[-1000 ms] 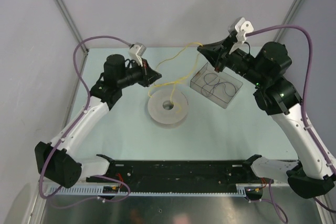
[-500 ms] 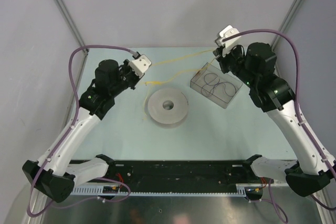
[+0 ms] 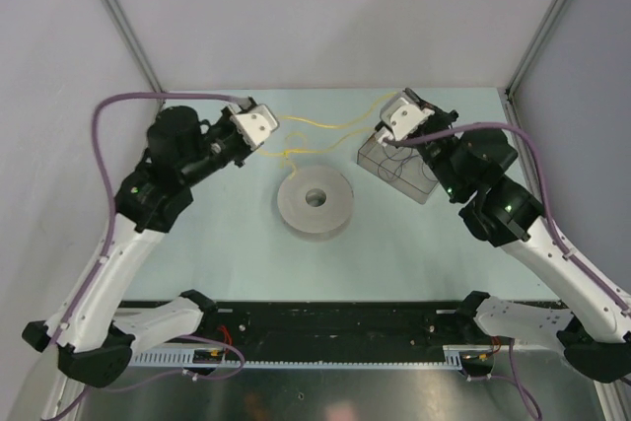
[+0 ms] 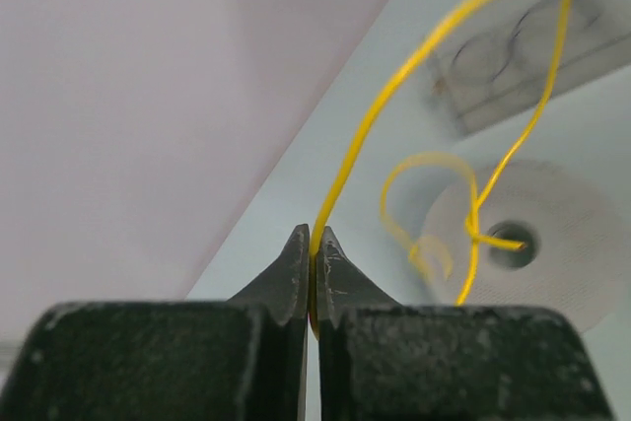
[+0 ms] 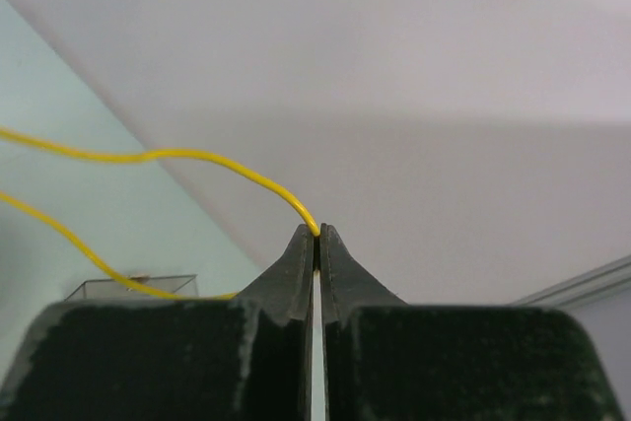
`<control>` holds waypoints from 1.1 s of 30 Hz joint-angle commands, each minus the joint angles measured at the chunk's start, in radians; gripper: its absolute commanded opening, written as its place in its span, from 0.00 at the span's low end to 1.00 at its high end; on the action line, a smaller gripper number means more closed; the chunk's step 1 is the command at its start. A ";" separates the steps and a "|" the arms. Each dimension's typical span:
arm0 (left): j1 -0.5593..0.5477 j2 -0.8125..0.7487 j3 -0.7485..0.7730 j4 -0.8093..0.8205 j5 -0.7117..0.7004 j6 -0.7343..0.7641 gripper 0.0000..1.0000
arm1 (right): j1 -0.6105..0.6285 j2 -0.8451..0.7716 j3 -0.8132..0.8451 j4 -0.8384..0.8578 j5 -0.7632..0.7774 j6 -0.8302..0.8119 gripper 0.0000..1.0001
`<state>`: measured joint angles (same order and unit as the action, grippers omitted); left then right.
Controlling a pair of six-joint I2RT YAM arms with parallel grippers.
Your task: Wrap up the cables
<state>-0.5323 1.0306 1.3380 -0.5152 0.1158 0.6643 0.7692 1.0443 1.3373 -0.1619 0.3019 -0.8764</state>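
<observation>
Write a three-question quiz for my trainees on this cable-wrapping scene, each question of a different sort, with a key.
1. True or false: the left gripper is open and holds nothing.
2. What lies in the clear box? A) dark wire loops B) a roll of tape C) nothing
3. How many grippers pinch the yellow cable?

Key
1. False: it is shut on the yellow cable.
2. A.
3. Two: the left gripper and the right gripper each clamp it at the fingertips.
</observation>
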 commanded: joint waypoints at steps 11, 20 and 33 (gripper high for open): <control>0.065 0.140 0.500 -0.040 0.757 -0.868 0.00 | -0.052 -0.008 -0.165 -0.179 -0.224 0.052 0.00; 0.100 0.098 0.339 0.005 0.680 -0.992 0.00 | -0.100 -0.120 -0.258 -0.200 -0.495 0.220 0.70; 0.099 0.118 0.274 0.034 0.646 -1.039 0.00 | -0.012 -0.148 -0.256 -0.199 -0.795 0.424 0.85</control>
<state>-0.4362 1.1538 1.6028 -0.5312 0.7700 -0.3325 0.7021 0.9043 1.0588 -0.3950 -0.3576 -0.5266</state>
